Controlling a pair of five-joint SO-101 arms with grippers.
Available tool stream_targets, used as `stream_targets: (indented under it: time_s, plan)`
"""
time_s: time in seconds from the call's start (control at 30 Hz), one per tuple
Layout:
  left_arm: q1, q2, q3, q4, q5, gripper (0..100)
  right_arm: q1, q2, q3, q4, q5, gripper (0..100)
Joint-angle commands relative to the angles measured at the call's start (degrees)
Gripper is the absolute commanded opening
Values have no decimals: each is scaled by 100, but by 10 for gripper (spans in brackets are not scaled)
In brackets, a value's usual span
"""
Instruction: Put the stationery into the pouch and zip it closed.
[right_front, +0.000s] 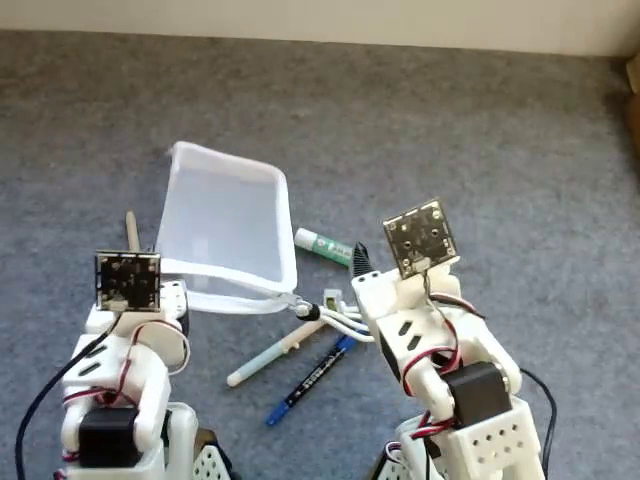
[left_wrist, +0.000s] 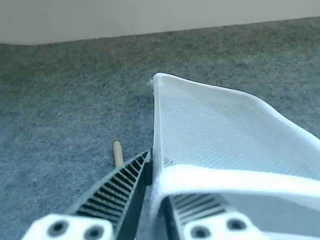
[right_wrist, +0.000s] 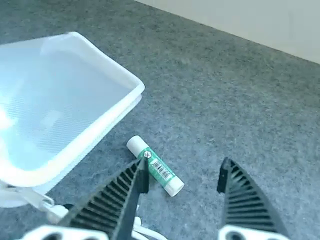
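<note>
Closest in on the grey bench (right_front: 560, 180), a white-and-teal pen (right_front: 272, 357) and a blue pen (right_front: 308, 382) lie slanted side by side, just short of the pouch's near edge.

Left tool (left_wrist: 156, 186): jaws almost together, pinching the white rim band of the pouch (left_wrist: 220, 135) at its near corner. The band passes between the ribbed fingers (left_wrist: 117, 192).

Right tool (right_wrist: 184, 175): jaws spread wide, holding nothing, poised over the bench. One fingertip sits above the green-and-white glue stick (right_wrist: 155, 169); they do not touch. The stick lies just beside the pouch's right side.

A tan pencil (left_wrist: 117, 151) lies beyond the left tool's outer finger, alongside the pouch's left edge.

The pouch is held up at its near left corner with its mouth open, its far end pointing away across the bench.
</note>
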Motion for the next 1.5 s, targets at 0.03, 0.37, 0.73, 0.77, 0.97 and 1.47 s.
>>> stream_targets:
  time_s: [0.03,0.37,0.73,0.77,0.97,1.47]
  plan:
    - [-180,1042,-1305,308,-62,7,84,-22,171,-585,26,214]
    - [-804,3829,-3837,1284,132,7,75,-13,233,-655,-158,214]
    - [-356,6264,-6334,2277,1099,7,75,-13,233,-664,-167,213]
    - [-233,6519,-6598,2382,1169,7,75,-13,233,-664,-167,213]
    - [22,8040,-8277,2954,1626,7,75,-13,233,-664,-167,213]
    - [-303,9130,-9068,3657,2031,7,119,391,171,-629,-132,213]
